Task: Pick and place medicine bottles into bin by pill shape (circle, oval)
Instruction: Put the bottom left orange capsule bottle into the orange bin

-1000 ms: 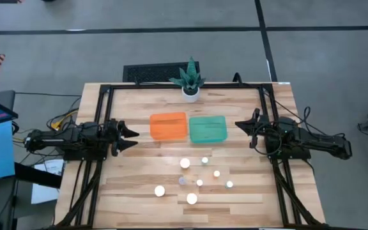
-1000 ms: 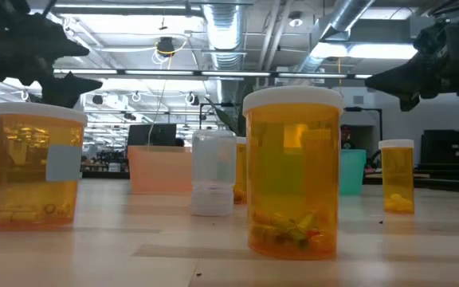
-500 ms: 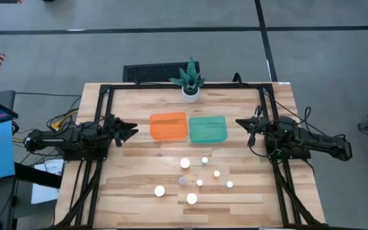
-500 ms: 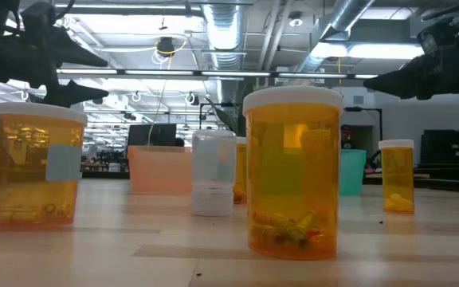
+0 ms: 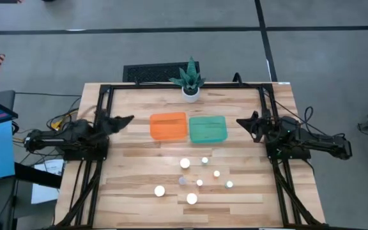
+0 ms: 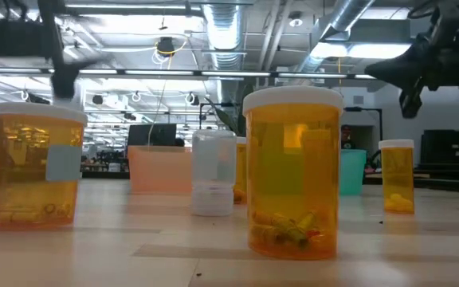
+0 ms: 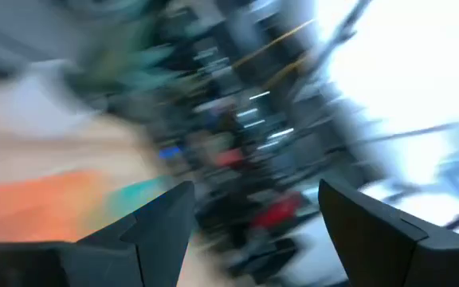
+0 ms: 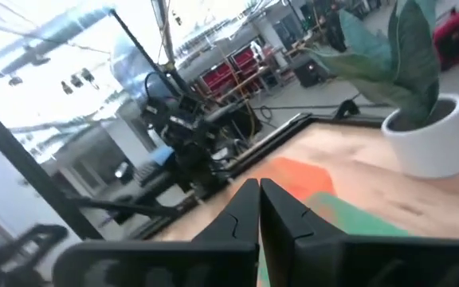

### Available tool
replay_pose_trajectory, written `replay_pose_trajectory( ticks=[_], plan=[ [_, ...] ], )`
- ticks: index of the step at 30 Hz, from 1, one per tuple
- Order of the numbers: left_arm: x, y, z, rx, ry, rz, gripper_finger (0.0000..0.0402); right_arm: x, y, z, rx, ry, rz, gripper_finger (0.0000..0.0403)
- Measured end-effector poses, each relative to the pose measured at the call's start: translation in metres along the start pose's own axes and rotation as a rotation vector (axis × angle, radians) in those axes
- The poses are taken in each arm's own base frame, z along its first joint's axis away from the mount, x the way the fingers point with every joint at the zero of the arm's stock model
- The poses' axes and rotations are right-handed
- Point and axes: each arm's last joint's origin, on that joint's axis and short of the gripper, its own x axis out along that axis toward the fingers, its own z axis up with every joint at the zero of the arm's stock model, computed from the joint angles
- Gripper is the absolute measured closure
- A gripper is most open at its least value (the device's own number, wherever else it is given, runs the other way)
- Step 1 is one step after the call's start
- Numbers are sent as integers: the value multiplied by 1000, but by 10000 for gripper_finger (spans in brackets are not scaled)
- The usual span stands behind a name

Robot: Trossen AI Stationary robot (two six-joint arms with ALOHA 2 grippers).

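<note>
Eight medicine bottles (image 5: 184, 163), seven with white caps, standing close together on the near middle of the wooden table (image 5: 139, 160). Three wide caps, four small ones. Up close in the low view: big orange bottles (image 6: 293, 171) with pills at the bottom, one clear bottle (image 6: 213, 172) between them, one thin orange bottle (image 6: 397, 176) off to the side.

Behind the bottles, two trays side by side: orange tray (image 5: 168, 126) and green tray (image 5: 207, 128), touching. Behind those, a plant in a white pot (image 5: 190, 91) at the far edge.

Left gripper (image 5: 128, 119) up in the air at the left side of the table, near the orange tray, well apart from the bottles. Fingers (image 7: 162, 219) spread apart, nothing between them.

Right gripper (image 5: 240, 121) up in the air at the right side, just beside the green tray, also well apart from the bottles. Fingers (image 8: 241, 211) pressed together, holding nothing.

All bottles on the table, none in a tray, none touched by a gripper.
</note>
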Motion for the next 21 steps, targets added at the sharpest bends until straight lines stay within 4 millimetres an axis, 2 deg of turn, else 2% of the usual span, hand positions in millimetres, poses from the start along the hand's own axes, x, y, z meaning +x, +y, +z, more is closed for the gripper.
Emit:
replay_pose_trajectory(
  ticks=[4,6,8,12,15,19,21],
  plan=[
    [1,-35,22,-24,-155,-274,141,0,0,1,110,-8,0,377],
    [6,-54,31,34,-158,-301,143,0,1,2,155,-16,7,377],
    [18,-74,36,102,-91,-284,148,0,1,2,161,-20,10,377],
    [57,-109,32,228,193,-182,157,0,1,2,161,-19,9,377],
    [85,-126,18,285,492,-61,159,0,1,2,161,-19,9,377],
    [112,-130,-14,350,866,152,160,0,1,2,161,-18,9,377],
    [120,-130,-32,397,1038,200,160,0,1,2,160,-18,9,377]
  ],
)
